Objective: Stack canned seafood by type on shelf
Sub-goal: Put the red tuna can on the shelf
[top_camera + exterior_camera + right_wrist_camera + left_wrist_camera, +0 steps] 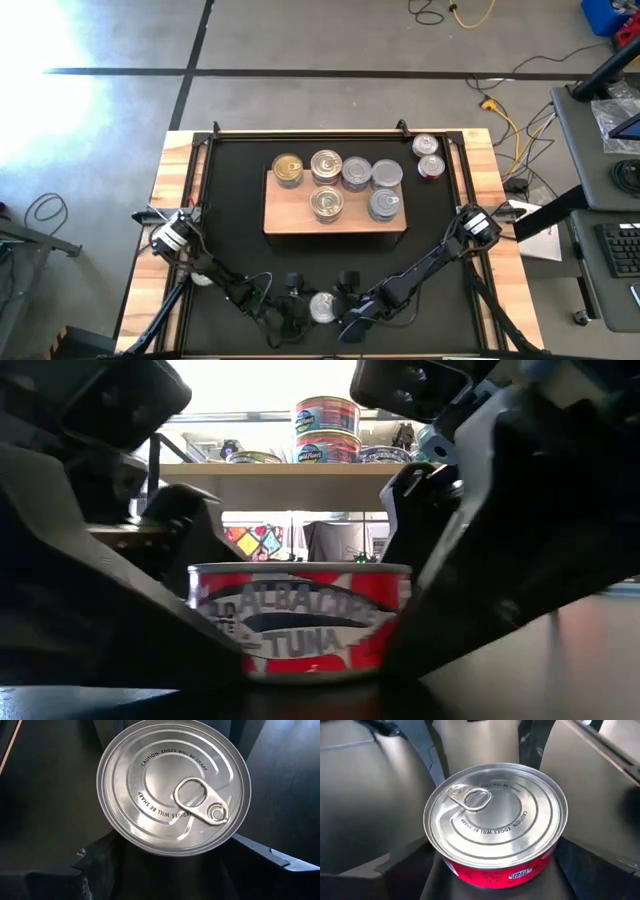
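Note:
A red-labelled tin of canned seafood (322,307) (300,618) stands upright on its base on the black mat, near the table's front edge. Its silver pull-tab lid fills both wrist views (495,815) (172,785). My left gripper (297,303) is open at the tin's left, its fingers on either side of the tin. My right gripper (347,308) comes from the right, also open around the tin. The light-wood shelf (345,222) lies mid-table and carries several tins (326,166). My right gripper has its fingers (95,865) on either side of the tin's wall, slanting down from the table's right. I cannot tell whether they touch it. The tin stands flat on the mat.
Two more tins (428,156) stand on the black mat (230,200) at the far right, beside the shelf. The wooden table rim (175,200) frames the mat. Both arms cross the near part of the mat. Free mat lies left and right of the shelf.

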